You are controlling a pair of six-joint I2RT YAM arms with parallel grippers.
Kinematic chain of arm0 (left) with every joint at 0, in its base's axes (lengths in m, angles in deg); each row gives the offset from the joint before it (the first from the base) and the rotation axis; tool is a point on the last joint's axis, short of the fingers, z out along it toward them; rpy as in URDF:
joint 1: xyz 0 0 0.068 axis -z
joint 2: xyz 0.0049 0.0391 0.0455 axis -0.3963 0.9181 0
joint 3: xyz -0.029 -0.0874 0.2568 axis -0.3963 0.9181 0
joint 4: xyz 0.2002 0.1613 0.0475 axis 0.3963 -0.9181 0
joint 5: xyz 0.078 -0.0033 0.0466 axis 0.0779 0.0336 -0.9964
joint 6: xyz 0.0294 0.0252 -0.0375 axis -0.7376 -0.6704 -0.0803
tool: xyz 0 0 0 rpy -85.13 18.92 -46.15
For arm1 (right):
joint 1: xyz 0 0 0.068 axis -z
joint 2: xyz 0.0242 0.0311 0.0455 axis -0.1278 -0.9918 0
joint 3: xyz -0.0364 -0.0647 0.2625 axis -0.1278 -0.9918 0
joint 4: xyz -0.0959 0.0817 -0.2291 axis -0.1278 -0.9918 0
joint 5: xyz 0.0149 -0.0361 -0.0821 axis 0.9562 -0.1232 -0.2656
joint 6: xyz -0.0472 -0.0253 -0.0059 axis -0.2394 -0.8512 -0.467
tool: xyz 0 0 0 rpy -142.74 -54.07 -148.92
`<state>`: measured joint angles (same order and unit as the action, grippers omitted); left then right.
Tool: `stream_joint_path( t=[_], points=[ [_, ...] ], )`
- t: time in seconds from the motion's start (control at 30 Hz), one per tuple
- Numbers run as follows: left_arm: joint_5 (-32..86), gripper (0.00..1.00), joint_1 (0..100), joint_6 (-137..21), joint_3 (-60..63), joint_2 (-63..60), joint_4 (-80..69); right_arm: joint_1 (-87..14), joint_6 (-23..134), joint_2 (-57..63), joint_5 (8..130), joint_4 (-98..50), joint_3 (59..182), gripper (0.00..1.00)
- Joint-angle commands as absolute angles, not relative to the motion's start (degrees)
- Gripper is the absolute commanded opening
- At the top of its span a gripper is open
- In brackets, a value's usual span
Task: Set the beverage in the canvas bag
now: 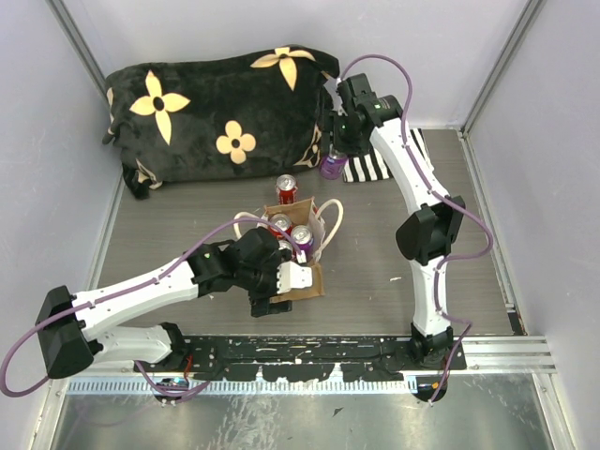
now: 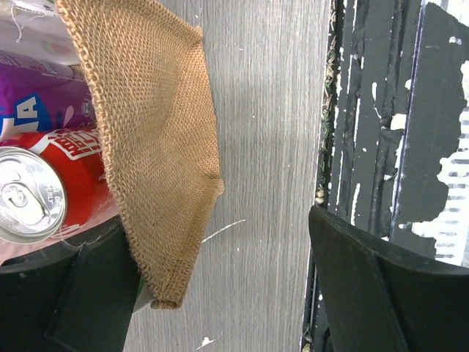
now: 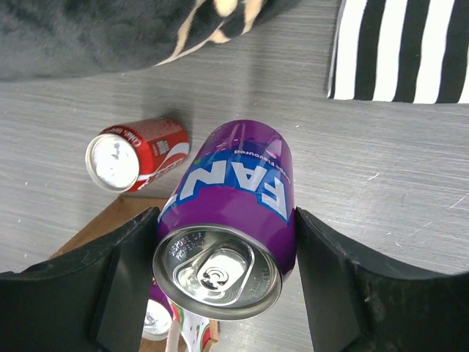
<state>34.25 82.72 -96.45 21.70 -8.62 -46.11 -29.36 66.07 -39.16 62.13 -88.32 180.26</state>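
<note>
Two arms, one canvas bag (image 1: pixel 312 277), several cans.

1. Right gripper (image 3: pixel 226 235): closed on the held purple can (image 3: pixel 234 176), one finger on each side of its body; the can is upright, its top towards the wrist camera, raised above the tabletop (image 1: pixel 169 220) at the far side, well apart from the bag, near the striped cloth (image 1: pixel 375 167).
2. Left gripper (image 2: pixel 212 242): spread wide, gripping nothing; the bag's near wall hangs between its fingers, close by the left finger (image 2: pixel 95 301), while the right finger stands apart over bare tabletop.
3. Canvas bag: tan weave, cream loop handles, upright at mid-tabletop with its mouth open; inside stand the bagged red can (image 2: pixel 44 191) and the bagged purple can (image 2: pixel 37 103), side by side; whether the third top seen from above is another can, I cannot tell.
4. Loose red can (image 1: pixel 286 187): upright on the tabletop just behind the bag, between it and the cushion.
5. Cushion (image 1: pixel 216 112): black plush with cream flower motifs, lying along the far edge.
6. Striped cloth: black and white, flat, beside the cushion's right end.
</note>
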Motion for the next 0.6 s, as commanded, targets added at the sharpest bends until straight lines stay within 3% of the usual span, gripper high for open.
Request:
stream_joint_path(
  t=[0.0,0.57],
  points=[
    [34.5,0.94,82.6,-97.1,20.8,-9.8,-44.3,-31.6,66.6,-31.0,66.3,-85.3,180.2,0.01],
    [32.6,0.99,78.6,-87.3,12.3,-9.2,-37.1,-43.4,66.5,-20.6,65.3,-86.9,171.5,0.01]
  ],
)
